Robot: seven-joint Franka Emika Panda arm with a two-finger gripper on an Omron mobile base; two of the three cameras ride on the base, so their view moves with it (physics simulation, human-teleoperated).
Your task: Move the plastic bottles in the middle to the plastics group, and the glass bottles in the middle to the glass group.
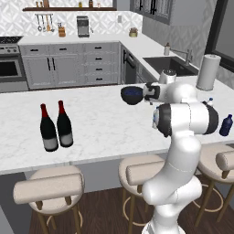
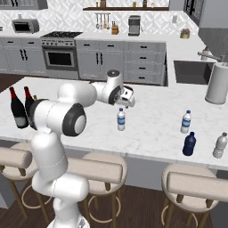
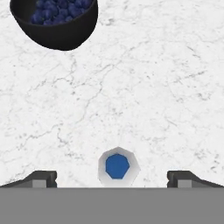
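The water bottle (image 2: 121, 119) stands upright on the marble counter (image 2: 151, 129), seen cap-up in the hand view between the 2 dark fingertips (image 3: 41, 178), untouched. The gripper (image 2: 126, 101) hangs just above it, jaws spread wide and empty — arm bent at the elbow, forearm reaching forward over the counter, hand pointing down. A dark bowl (image 3: 54, 22) sits near. 2 wine bottles (image 1: 55, 128) stand close together to the left — 3 small bottles (image 2: 196, 136) to the right.

A home kitchen, rendered

It had grey cabinets (image 2: 116, 58), a stove with oven (image 2: 60, 55), a sink with faucet (image 1: 176, 61), a coffee machine (image 1: 82, 26), hanging utensils (image 1: 44, 21), a paper-towel roll (image 1: 208, 72), and cushioned stools (image 1: 49, 188) at a marble bench (image 1: 105, 123).
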